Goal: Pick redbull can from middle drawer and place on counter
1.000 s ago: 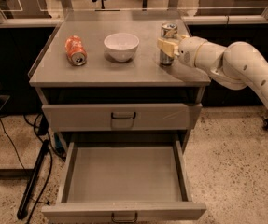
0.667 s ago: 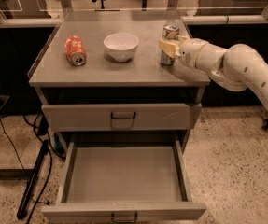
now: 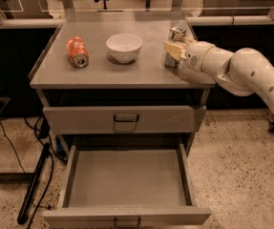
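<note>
A dented orange soda can [image 3: 78, 51] lies on its side at the left of the counter [image 3: 127, 74], its round silver lid facing the camera. The counter is a flat, matte grey metal top with slim raised rims along its sides. Right of the soda can sits a smooth, round white bowl [image 3: 124, 46], upright and apart from both cans. Further right, near the counter's right edge, the redbull can [image 3: 177, 32] stands upright on the surface, a slim cylinder with a shiny silver lid. The gripper [image 3: 171, 51] reaches in from the right and is opening around the can's middle, a cream-coloured finger lying across its body. Behind it, the arm [image 3: 244, 70] is a glossy white, rounded shell with small dots along it.

Below the counter, the upper drawer [image 3: 122, 119] is closed, with a dark loop handle at its centre. The middle drawer [image 3: 127, 178] is pulled out, showing a flat grey floor and thin metal walls. The ground [image 3: 241, 166] is speckled stone.
</note>
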`<state>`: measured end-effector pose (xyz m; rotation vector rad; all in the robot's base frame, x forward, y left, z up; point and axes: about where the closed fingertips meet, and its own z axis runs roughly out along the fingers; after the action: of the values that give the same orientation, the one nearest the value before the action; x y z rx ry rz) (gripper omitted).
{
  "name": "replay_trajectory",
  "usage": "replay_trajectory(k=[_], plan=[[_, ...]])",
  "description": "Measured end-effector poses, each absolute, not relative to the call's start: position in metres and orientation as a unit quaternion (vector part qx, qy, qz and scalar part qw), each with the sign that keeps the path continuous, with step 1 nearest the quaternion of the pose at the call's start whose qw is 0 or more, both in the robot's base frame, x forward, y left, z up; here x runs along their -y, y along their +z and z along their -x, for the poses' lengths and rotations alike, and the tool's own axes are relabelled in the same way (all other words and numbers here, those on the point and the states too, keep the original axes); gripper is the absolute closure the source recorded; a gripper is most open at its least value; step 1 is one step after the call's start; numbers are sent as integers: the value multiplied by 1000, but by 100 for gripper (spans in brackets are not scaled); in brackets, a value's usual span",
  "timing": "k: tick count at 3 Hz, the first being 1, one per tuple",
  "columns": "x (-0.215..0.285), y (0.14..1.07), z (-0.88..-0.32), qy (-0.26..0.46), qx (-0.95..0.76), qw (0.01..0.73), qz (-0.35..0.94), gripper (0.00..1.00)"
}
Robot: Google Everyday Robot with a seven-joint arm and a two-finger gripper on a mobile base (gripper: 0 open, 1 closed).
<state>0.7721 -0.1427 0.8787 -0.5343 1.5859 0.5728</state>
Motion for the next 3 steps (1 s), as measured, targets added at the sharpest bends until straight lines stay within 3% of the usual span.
replay_trajectory(k=[3], plan=[[143,879,-772,251,-694,634,234,5]])
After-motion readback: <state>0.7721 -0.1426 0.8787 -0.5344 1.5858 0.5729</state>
